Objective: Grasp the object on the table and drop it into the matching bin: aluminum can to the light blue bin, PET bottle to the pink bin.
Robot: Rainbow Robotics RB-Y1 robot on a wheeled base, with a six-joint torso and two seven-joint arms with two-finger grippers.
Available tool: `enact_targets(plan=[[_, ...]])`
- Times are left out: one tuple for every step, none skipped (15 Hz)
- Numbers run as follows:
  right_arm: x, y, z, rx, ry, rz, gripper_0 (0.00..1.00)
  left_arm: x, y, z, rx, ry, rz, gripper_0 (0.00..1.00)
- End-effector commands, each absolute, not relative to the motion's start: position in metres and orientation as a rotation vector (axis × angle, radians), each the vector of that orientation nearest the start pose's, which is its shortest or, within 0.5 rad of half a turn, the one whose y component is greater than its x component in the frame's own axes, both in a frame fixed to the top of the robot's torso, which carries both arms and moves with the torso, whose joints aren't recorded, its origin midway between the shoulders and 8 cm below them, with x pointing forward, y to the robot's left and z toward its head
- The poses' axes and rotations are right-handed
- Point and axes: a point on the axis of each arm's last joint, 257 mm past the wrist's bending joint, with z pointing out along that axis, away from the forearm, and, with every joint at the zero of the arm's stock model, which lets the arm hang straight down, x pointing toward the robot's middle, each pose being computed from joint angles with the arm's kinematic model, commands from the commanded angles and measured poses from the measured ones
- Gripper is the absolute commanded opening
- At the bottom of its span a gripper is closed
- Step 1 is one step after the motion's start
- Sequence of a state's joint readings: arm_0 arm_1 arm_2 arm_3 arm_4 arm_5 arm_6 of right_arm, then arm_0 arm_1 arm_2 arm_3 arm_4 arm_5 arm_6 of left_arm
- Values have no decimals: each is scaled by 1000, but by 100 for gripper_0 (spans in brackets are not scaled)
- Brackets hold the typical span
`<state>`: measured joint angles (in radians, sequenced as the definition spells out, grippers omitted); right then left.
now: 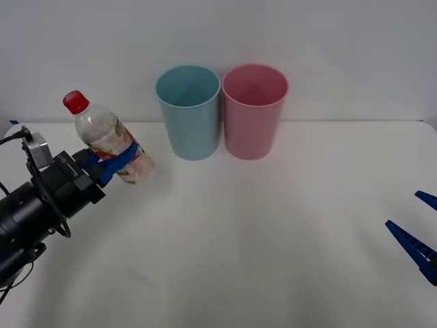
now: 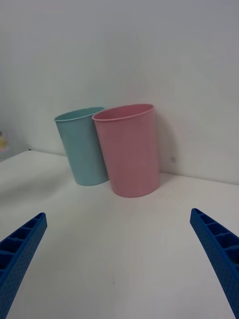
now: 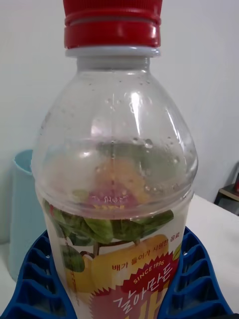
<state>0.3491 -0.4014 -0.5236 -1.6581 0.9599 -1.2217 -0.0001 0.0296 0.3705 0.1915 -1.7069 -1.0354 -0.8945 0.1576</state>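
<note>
Right now my left gripper [image 1: 116, 164] grips the PET bottle [image 1: 109, 139] around its labelled middle, lifted at far left, tilted; it looks empty, light and slick, so I judge mid-body best. Pink bin [image 1: 252, 113] sits right; right gripper [image 1: 418, 229] idles, spread

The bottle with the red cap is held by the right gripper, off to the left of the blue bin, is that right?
Not quite: the left gripper holds the bottle, as the front view shows. It is left of the light blue bin.
</note>
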Motion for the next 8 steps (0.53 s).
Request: enact_targets(plan=[[342,-330,-169,-465,1441,567,100,452,200,-76,428,1294,-780,0],[342,-330,-169,-465,1441,567,100,454,197,-67,434,1291,-772,0],[342,-330,-169,-465,1441,567,100,455,194,-58,435,1282,-774,0],[342,-330,-169,-465,1441,567,100,458,186,-43,438,1263,-794,0],[342,-330,-169,-465,1441,567,100,462,181,-33,450,1245,-796,0],[342,-330,-169,-465,1441,567,100,467,177,-24,461,1232,-786,0],[342,-330,-169,-465,1441,567,100,473,172,-12,462,1212,-786,0],[342,-330,-169,-465,1441,567,100,477,168,-3,470,1197,-792,0]])
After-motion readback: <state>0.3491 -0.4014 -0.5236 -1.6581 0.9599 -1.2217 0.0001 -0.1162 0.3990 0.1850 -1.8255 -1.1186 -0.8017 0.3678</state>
